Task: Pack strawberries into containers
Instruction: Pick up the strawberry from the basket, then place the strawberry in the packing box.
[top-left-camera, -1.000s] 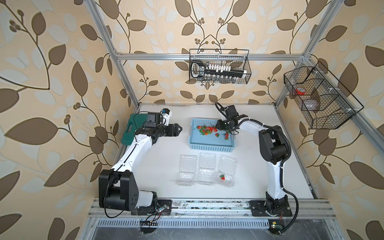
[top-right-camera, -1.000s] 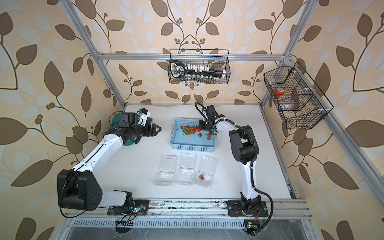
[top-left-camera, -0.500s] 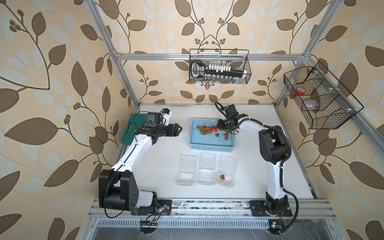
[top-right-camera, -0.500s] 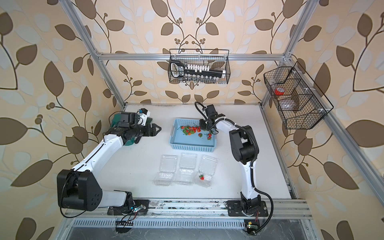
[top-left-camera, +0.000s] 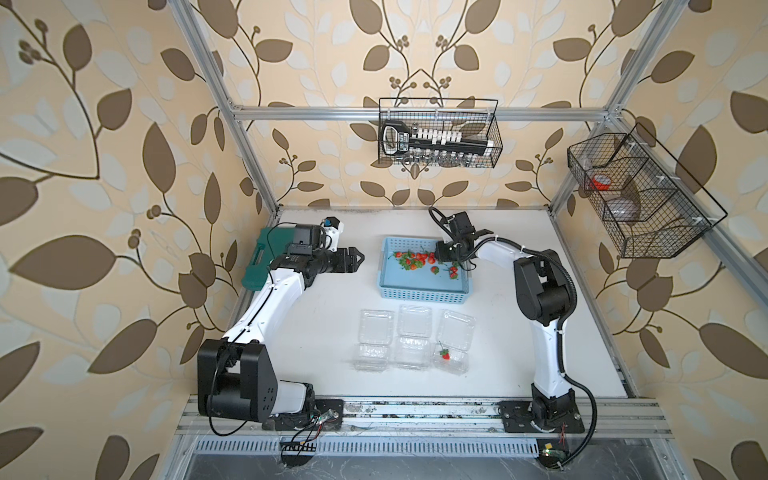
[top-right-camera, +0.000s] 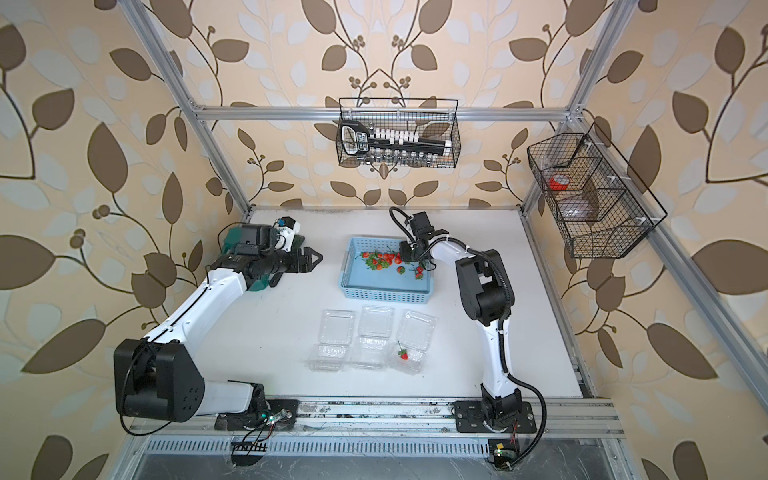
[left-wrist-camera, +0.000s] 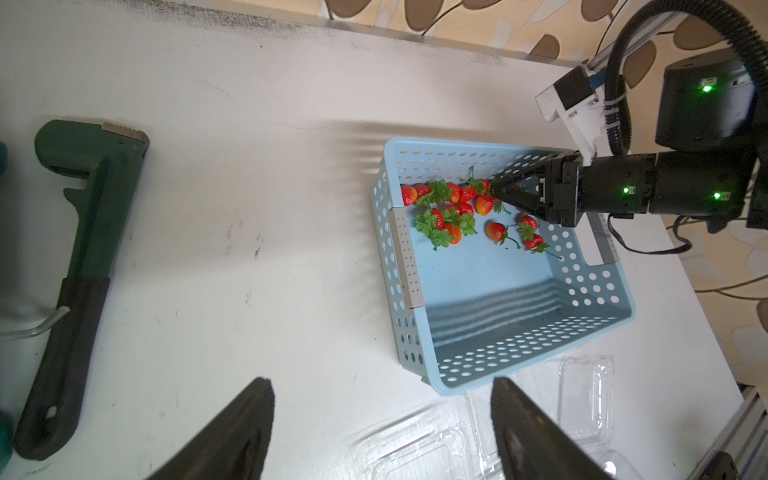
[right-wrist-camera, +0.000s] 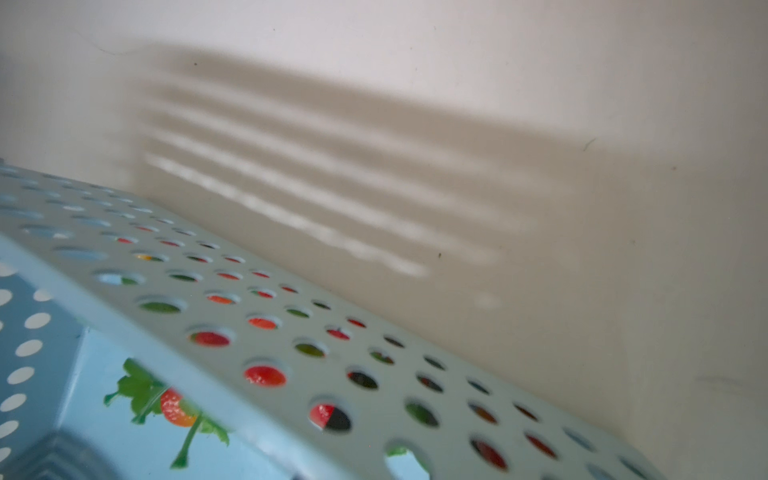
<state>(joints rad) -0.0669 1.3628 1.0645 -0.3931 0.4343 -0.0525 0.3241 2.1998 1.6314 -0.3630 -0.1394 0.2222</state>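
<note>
Checking edges and elbow room first, lol. Got the light blue perforated plastic basket (top-left-camera: 419, 294) sitting mid-table toward the back, clear of the rear wall, with bare white tabletop (top-left-camera: 324, 316) on both flanks. Open strip between its front wall and the row of three clear plastic clamshell containers (top-left-camera: 413, 328), lids all flipped open toward the basket. Wide bare patch right of that row, out to the right arm. Then the dark green plastic tool case (top-left-camera: 258, 266) hugging the left table edge, partly hidden by the left arm. Also a metal rail (top-left-camera: 415, 409) along the front edge, well apart from the containers.

Tools next: left gripper (top-left-camera: 359, 262) hovering over bare table between the case and the basket, pointed at the basket, jaws spread apart, empty, touching nothing. Then right gripper (left-wrist-camera: 495, 192) down inside the basket near its far wall, a little right of the middle, fingertips set nearly together right in the pile of small red strawberries (left-wrist-camera: 440, 212) with green leafy caps. No telling about an actual pinch on a berry, too small in both top views.

Most berries bunched along the basket's far wall, a couple loose nearer the middle. One lone strawberry (top-left-camera: 445, 354) lying in the rightmost container's tray.
</note>
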